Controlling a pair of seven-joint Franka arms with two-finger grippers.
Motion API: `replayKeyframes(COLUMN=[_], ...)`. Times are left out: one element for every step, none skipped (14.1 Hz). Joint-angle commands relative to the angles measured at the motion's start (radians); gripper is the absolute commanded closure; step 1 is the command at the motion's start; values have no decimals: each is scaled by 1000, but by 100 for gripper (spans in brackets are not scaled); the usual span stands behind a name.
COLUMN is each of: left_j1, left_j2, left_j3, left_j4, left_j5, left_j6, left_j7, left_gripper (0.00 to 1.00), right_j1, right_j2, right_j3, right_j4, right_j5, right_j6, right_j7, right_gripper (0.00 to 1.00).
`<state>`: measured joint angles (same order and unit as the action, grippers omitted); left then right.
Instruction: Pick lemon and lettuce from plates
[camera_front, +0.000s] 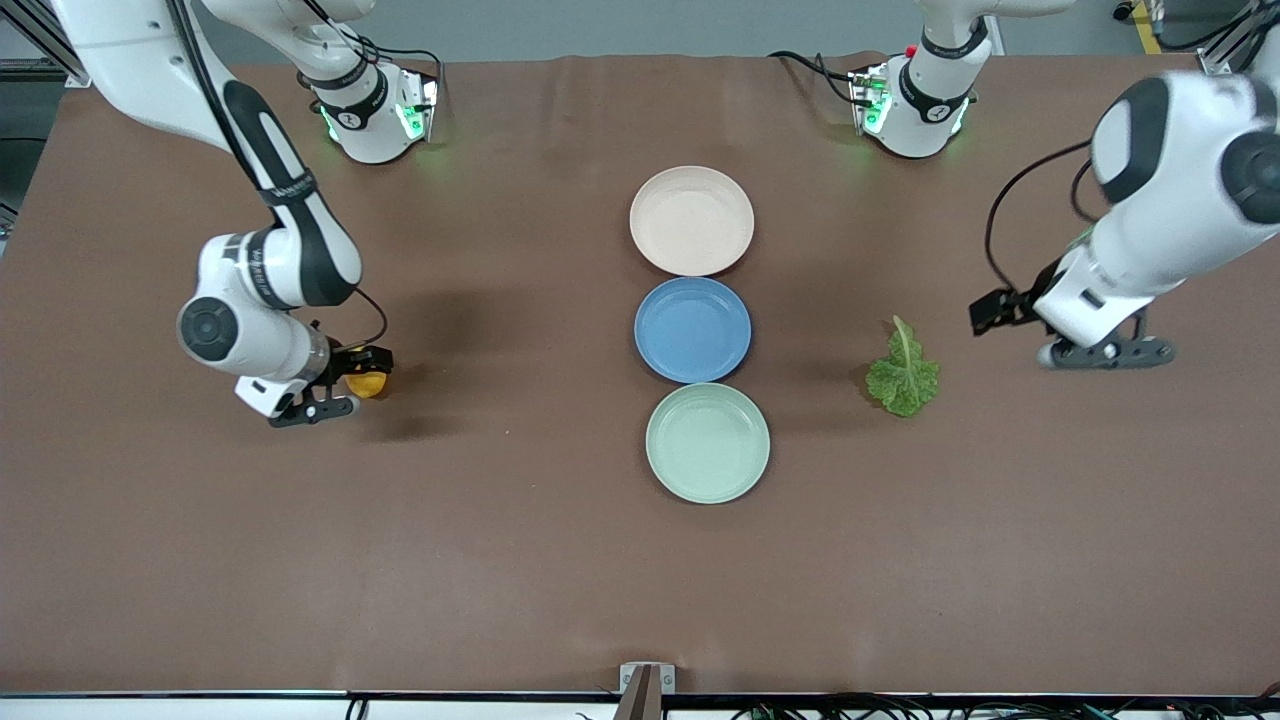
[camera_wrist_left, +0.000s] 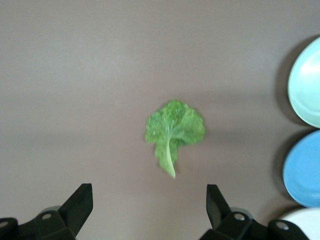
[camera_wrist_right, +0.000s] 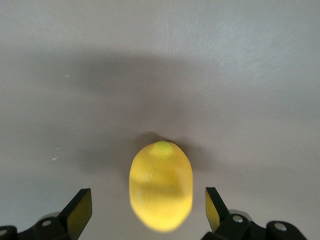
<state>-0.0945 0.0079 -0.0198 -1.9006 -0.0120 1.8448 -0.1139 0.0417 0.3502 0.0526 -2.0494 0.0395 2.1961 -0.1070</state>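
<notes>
Green plate (camera_front: 708, 443): we see it nearest the front edge of the worktop, bare, in the middle of the table's length.
Lettuce (camera_front: 904, 375): we find it flat on the brown table (camera_front: 560, 560), beside the green plate toward the left arm's end, apart from every plate, stem pointing to the edge where the bases stand.
Lemon (camera_front: 366, 384): it sits low at the table toward the right arm's end, well apart from the plates.
Right gripper (camera_front: 352, 383): its fingers (camera_wrist_right: 80, 210) are spread, one on each side of the lemon with a gap showing on both sides.
Left gripper (camera_front: 1040, 325): over bare table near the left arm's end, spread wide and holding nothing.
Blue plate (camera_front: 692, 329): bare, between the other two.
Cream plate (camera_front: 691, 220): bare, nearest the bases' edge.
</notes>
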Motion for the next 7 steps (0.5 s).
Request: replayKeyframes(left_j1=[7, 7, 7, 10, 27, 48, 62], left_j2=[-81, -109, -132, -149, -161, -164, -173], left_j3=[-5, -3, 0, 3, 3, 1, 1], left_j4=[23, 25, 25, 25, 25, 25, 25], left_j5=[-3, -3, -2, -2, -2, 0, 0], left_j6=[-82, -100, -119, -136, -151, -156, -156], left_j7=[16, 16, 19, 40, 66, 92, 111], left_gripper=[0, 0, 0, 0, 0, 0, 0], right_j1=[-40, -55, -74, -78, -83, -98, -105], right_j2=[-42, -45, -49, -54, -65, -83, -103], right_j3=[-14, -17, -16, -16, -17, -22, -22], right_j4=[144, 191, 246, 305, 342, 366, 386], right_j5=[3, -6, -50, -87, -93, -93, -93], right_j6=[-210, -266, -329, -402, -454, -491, -522], right_j7=[-17, -20, -19, -11, -11, -11, -11], right_gripper=[0, 0, 0, 0, 0, 0, 0])
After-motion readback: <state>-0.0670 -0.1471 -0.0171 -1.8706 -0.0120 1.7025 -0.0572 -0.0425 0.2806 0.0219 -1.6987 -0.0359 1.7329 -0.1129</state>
